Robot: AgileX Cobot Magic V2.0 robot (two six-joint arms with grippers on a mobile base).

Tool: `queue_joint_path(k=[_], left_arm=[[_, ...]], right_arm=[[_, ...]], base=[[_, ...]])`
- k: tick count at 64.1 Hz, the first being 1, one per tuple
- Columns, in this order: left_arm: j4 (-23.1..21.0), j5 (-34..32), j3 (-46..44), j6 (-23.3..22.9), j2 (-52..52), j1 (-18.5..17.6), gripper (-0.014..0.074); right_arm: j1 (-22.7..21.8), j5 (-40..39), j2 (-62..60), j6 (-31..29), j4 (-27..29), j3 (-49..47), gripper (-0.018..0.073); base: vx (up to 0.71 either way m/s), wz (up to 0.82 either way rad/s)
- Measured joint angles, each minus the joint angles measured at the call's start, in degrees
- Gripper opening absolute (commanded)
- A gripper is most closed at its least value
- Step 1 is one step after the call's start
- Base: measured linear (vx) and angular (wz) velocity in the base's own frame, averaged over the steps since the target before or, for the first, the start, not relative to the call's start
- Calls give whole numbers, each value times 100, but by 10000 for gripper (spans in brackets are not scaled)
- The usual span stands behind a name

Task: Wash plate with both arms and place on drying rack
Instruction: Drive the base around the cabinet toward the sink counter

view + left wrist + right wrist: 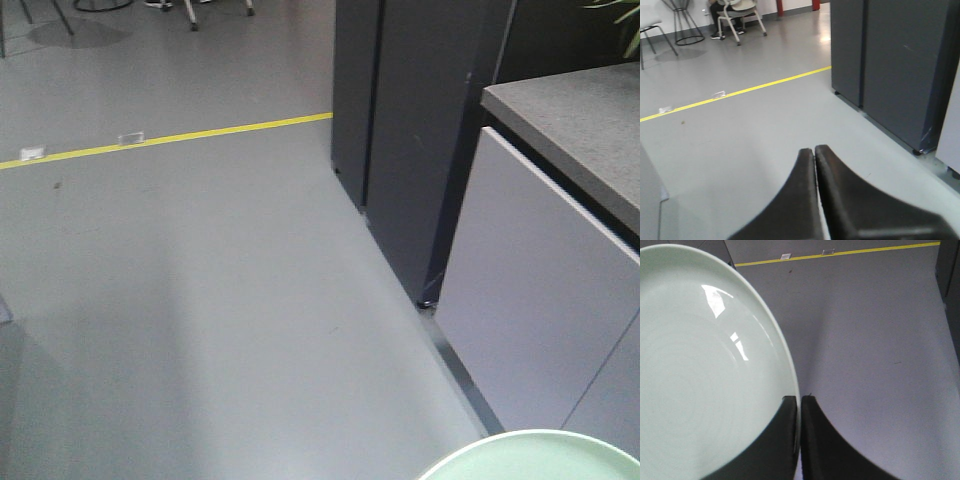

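Your plate (700, 365) hangs over grey floor (880, 340), its rim pinched between the 2 fingers of the right gripper (800, 399); the left gripper (814, 150) is closed on nothing. No drying rack shows in any of 3 views (washing and racking likely both remain).

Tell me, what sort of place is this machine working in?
Probably an office or lab kitchenette: a grey counter over pale doors, tall dark cabinets beside it, a yellow line on the grey floor, and chairs far off. The held plate hints at washing-up.
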Motion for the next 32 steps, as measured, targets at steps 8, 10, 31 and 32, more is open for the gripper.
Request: queue_joint_path(k=[8,10,31,32], left_arm=[[0,0,0,0,0,0,-6],[0,0,0,0,0,0,-6],[0,0,0,0,0,0,-6],[0,0,0,0,0,0,-6]], right_arm=[[0,0,0,0,0,0,-4],[0,0,0,0,0,0,-4],[0,0,0,0,0,0,-4],[0,0,0,0,0,0,-4]], base=[[12,-33],[11,-34],[9,-35],[8,-33]])
